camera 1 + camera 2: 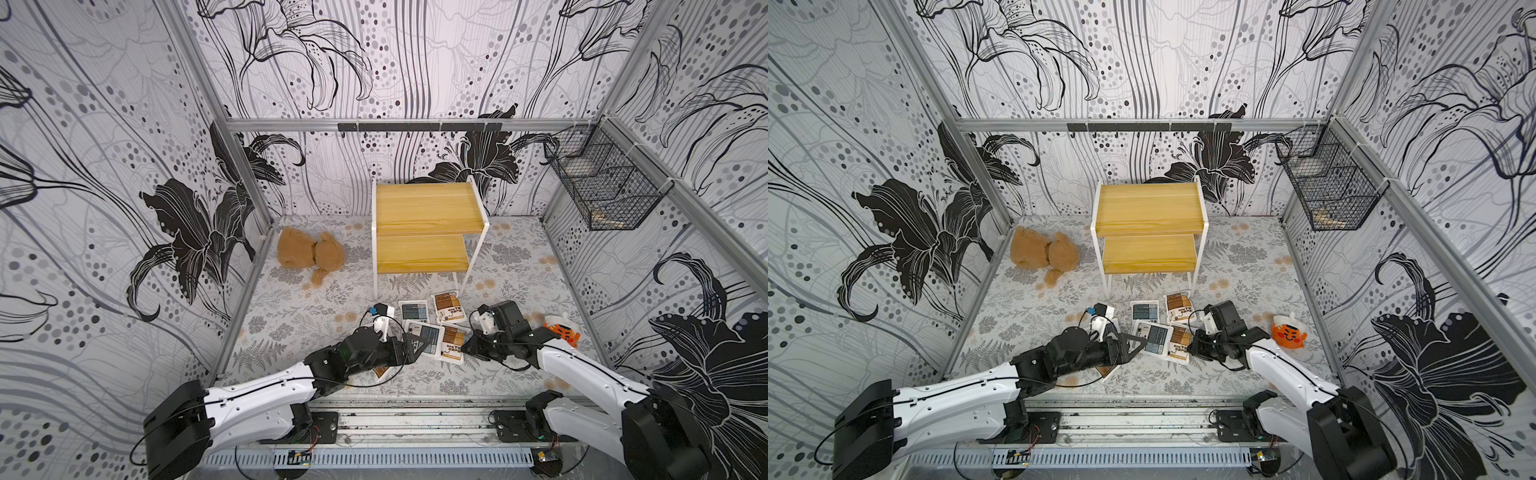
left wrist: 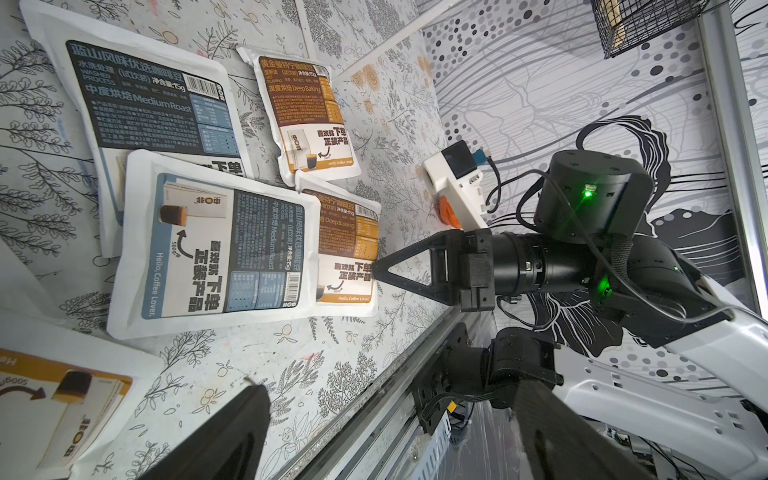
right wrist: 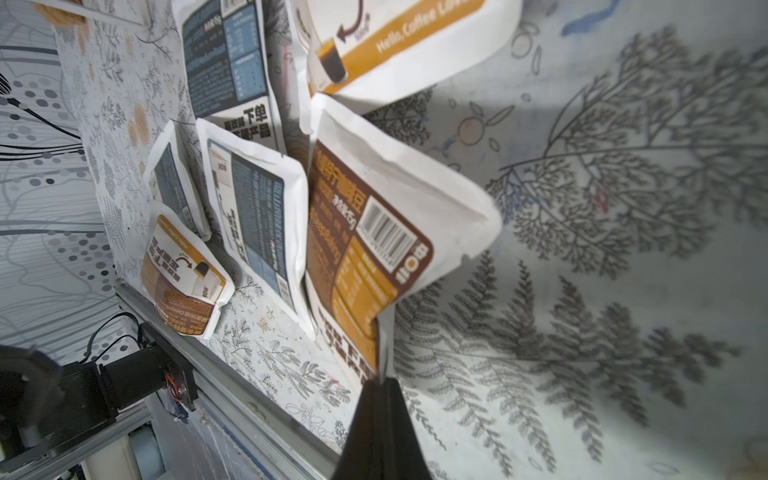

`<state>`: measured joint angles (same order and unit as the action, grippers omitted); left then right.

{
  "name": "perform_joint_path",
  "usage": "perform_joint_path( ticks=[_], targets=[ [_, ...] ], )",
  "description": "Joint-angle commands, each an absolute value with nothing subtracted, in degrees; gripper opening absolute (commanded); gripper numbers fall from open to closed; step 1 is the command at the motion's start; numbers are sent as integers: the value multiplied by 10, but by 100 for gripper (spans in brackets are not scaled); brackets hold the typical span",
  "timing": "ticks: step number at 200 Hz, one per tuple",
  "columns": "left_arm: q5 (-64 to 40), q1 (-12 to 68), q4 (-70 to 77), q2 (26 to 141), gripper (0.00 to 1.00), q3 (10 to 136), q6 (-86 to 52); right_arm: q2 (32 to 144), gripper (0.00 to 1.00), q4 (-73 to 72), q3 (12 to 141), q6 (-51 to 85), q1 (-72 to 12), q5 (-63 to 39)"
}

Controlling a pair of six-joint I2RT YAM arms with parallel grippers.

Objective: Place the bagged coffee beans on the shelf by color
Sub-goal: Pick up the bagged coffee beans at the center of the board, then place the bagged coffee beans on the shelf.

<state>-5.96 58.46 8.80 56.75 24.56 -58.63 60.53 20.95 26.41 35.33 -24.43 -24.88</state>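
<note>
Several bagged coffee beans lie on the floral mat in front of the shelf (image 1: 424, 224) (image 1: 1148, 208), whose yellow boards are bare. My right gripper (image 3: 380, 380) (image 1: 464, 348) is shut on the right edge of a brown-orange pouch (image 3: 374, 232) (image 1: 452, 343) (image 2: 349, 245), which bends upward there. Beside it lies a blue-grey pouch (image 1: 424, 337) (image 2: 216, 249). Farther back are another blue-grey pouch (image 1: 415, 313) and a brown-orange one (image 1: 448, 306). My left gripper (image 2: 390, 388) (image 1: 419, 344) stands open, holding nothing, at the blue-grey pouch's left edge. A brown-orange pouch (image 1: 384, 372) (image 2: 62, 399) shows partly under the left arm.
A brown teddy bear (image 1: 309, 253) lies left of the shelf. An orange toy (image 1: 563, 330) (image 1: 1287, 332) sits right of the right arm. A black wire basket (image 1: 606, 187) hangs on the right wall. A metal rail (image 1: 415, 415) runs along the mat's front edge.
</note>
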Motion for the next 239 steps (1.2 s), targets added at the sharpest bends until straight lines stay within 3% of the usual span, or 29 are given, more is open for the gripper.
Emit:
perform_joint_path(
  ticks=[1, 89, 126, 239],
  targets=[
    [-47, 587, 64, 557, 97, 271, -575, 569, 0, 261, 282, 350, -247, -213],
    [-60, 586, 56, 542, 97, 311, -551, 460, 0, 445, 416, 341, -247, -160],
    [-73, 581, 61, 503, 97, 328, -525, 459, 0, 468, 507, 320, -247, -205],
    [-48, 549, -33, 374, 97, 444, -471, 619, 0, 472, 864, 284, -248, -364]
  ],
)
